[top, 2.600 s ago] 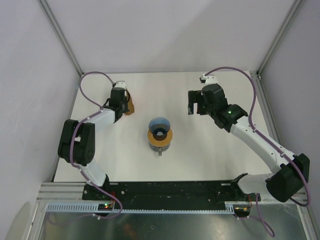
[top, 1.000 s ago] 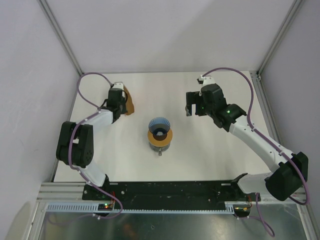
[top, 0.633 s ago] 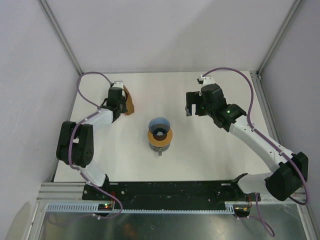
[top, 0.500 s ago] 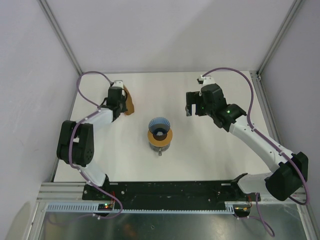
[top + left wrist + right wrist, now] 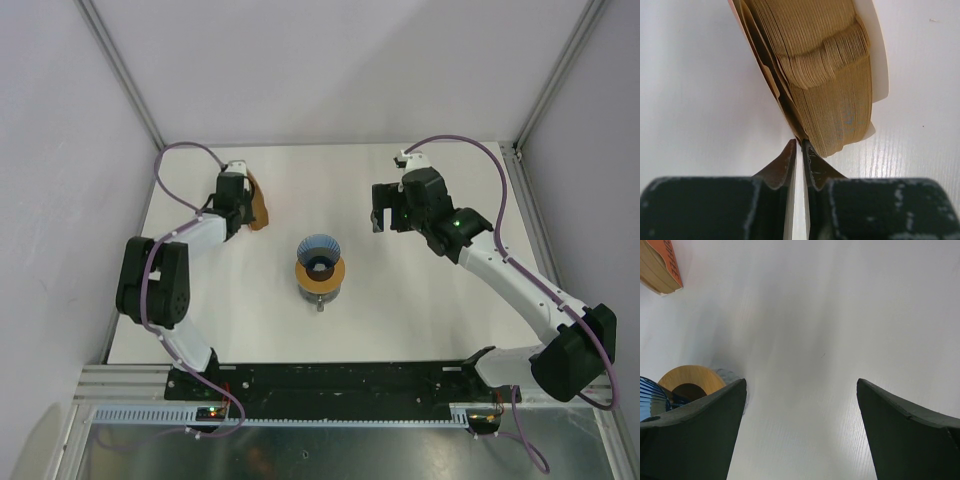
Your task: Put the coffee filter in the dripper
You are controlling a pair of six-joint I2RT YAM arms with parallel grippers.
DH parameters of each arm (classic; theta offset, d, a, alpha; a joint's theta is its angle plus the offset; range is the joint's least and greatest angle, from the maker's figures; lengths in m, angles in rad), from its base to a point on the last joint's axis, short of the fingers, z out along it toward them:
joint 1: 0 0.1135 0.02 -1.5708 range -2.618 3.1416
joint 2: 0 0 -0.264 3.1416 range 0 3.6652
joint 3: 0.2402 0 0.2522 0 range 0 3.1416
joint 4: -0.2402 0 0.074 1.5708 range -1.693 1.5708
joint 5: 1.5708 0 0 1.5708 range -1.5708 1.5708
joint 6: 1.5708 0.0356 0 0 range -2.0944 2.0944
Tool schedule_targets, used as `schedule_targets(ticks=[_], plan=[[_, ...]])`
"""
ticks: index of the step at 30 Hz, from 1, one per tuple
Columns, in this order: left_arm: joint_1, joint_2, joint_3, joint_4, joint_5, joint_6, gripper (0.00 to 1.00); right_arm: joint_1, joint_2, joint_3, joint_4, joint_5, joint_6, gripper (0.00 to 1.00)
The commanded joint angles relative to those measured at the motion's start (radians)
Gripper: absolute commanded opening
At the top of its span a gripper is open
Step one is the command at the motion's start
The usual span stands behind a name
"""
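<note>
at far left, left end effector closed against coffee filter stack, grip unclear; right end effector spread wide.

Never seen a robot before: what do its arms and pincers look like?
The left arm and right arm have white links and black joints, each trailing a purple cable. The right one shows a green light. The left pincer and right pincer have dark, wedge-shaped fingers.

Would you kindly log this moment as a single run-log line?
stage: pick | left gripper: shut on coffee filter edge at packet | right gripper: open, hovering empty | dripper: centre, no filter yet
</note>
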Motion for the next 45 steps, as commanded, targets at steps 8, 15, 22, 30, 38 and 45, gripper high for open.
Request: schedule_targets(ticks=[8, 15, 22, 30, 38, 45], plan=[[0.01, 0.001, 0.051, 0.019, 0.011, -0.018, 0.08, -0.003, 0.003, 0.001, 0.019, -0.014, -0.014, 0.96], [0.01, -0.016, 0.04, 0.019, 0.009, -0.019, 0.0, -0.004, 0.011, 0.001, 0.02, -0.02, -0.015, 0.96], [0.01, -0.065, 0.009, 0.019, 0.02, -0.027, 0.0, -0.003, 0.021, 0.001, 0.024, -0.03, -0.012, 0.95], [0.008, -0.1, -0.015, -0.008, 0.051, -0.035, 0.0, -0.003, 0.022, 0.001, 0.026, -0.037, -0.008, 0.96], [0.009, -0.067, -0.008, -0.013, 0.035, -0.032, 0.0, -0.004, 0.018, 0.001, 0.018, -0.036, -0.007, 0.96], [0.027, -0.056, -0.006, -0.011, 0.024, -0.003, 0.02, -0.004, 0.016, 0.001, 0.015, -0.037, -0.008, 0.96]])
